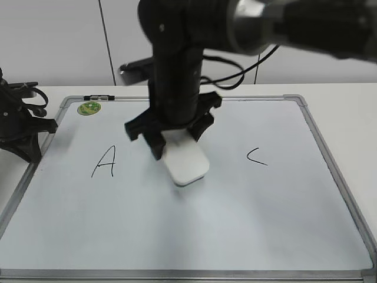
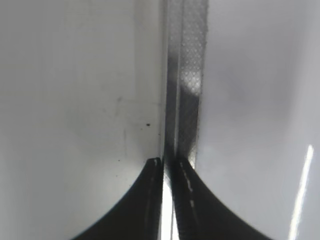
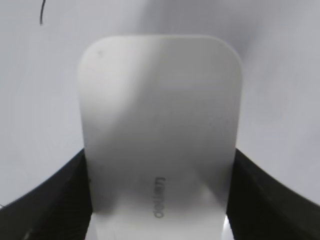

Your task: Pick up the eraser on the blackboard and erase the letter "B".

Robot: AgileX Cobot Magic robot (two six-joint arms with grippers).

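The white eraser (image 1: 186, 161) lies flat on the blackboard (image 1: 194, 236), between the handwritten "A" (image 1: 104, 161) and "C" (image 1: 257, 156). My right gripper (image 1: 172, 137) is shut on its two long sides. In the right wrist view the eraser (image 3: 160, 125) fills the middle, grey lettering on top, with a black finger on either side (image 3: 160, 200). No letter "B" shows; the spot under the eraser is hidden. My left gripper (image 2: 169, 162) is shut and empty, over the board's grey left frame (image 2: 185, 75). The left arm (image 1: 17, 127) sits at the board's left edge.
A round green sticker (image 1: 89, 108) is at the board's far left corner. The right arm (image 1: 177, 59) rises over the board's middle and hides the surface behind it. White table (image 1: 347, 106) surrounds the board. A short black stroke (image 3: 41, 12) shows in the right wrist view.
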